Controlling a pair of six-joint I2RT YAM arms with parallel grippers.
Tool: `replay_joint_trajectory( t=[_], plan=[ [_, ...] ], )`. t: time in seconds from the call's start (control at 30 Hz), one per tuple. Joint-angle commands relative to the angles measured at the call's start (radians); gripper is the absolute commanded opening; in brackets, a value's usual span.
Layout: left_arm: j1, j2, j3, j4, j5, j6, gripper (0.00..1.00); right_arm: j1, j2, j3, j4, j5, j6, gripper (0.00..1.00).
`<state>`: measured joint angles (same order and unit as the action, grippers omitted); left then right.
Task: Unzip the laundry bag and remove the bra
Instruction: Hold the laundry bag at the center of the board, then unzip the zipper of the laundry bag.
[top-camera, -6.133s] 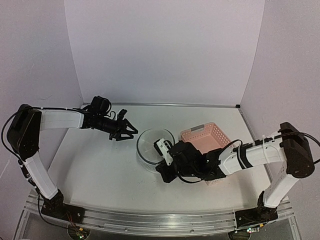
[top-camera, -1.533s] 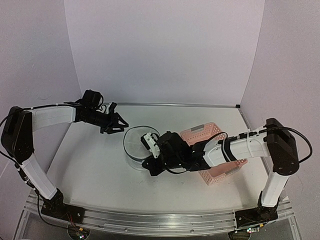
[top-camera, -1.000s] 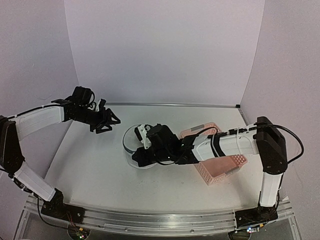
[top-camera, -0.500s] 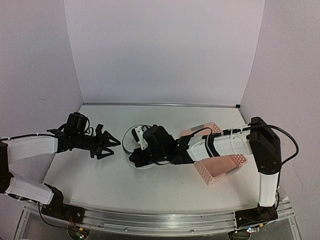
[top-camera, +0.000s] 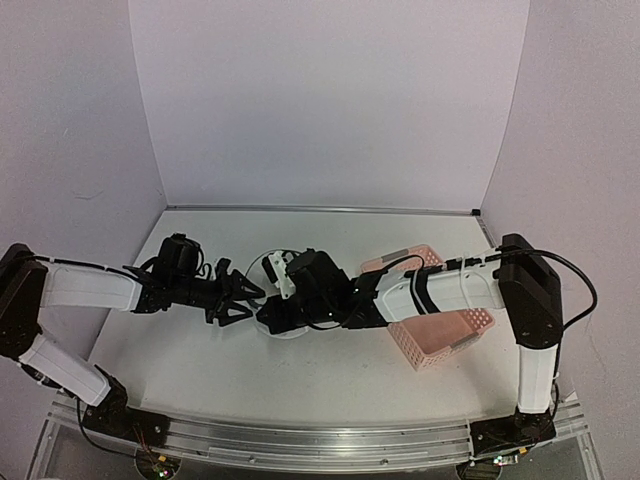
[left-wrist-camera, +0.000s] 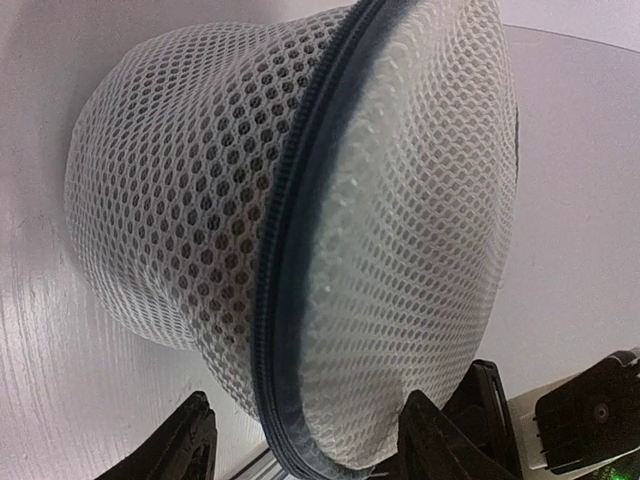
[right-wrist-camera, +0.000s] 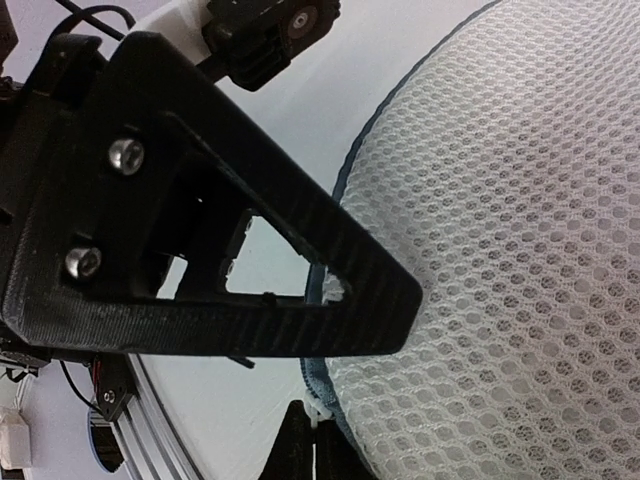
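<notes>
The work stood at its first step: the zipper (left-wrist-camera: 290, 250) of the laundry bag (left-wrist-camera: 400, 200) ran closed around the whole rim, and nothing had come out yet. The bag stood tilted on its edge near the middle of the table (top-camera: 180, 350), to the left of the pink basket (top-camera: 445, 325). The right gripper (top-camera: 270, 316) was clenched at the bag's lower rim, and it seemed to nip the dark edge there, though the wrist view did not show the contact clearly. The left gripper (top-camera: 245, 300) was released, and its two fingers (left-wrist-camera: 190, 445) stood on either side of the zipper seam without touching it. I could not make out the bra through the mesh. In my judgement the next move required closing the left fingers on the bag's rim to hold it, so that the right gripper could let go.
</notes>
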<state>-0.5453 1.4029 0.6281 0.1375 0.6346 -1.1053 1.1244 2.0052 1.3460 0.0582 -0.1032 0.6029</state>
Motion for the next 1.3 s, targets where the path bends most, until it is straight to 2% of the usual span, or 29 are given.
replay_joint_trajectory(
  t=[0.0,0.17,0.37,0.97,1.27],
  plan=[
    [-0.006,0.027,0.045,0.103,0.006,-0.032,0.60,0.007,-0.037,-0.006,0.060,-0.006,-0.002,0.00],
    [-0.010,0.060,0.079,0.123,0.020,-0.030,0.29,0.006,-0.047,-0.022,0.065,-0.005,-0.005,0.00],
    [-0.010,0.070,0.088,0.125,0.022,-0.022,0.00,0.006,-0.068,-0.055,0.068,0.007,-0.011,0.00],
    [-0.010,0.047,0.076,0.123,0.056,0.022,0.00,0.007,-0.201,-0.264,0.050,0.163,-0.056,0.00],
    [-0.010,0.031,0.073,0.120,0.091,0.056,0.00,-0.004,-0.241,-0.304,0.023,0.226,-0.070,0.00]
  ],
)
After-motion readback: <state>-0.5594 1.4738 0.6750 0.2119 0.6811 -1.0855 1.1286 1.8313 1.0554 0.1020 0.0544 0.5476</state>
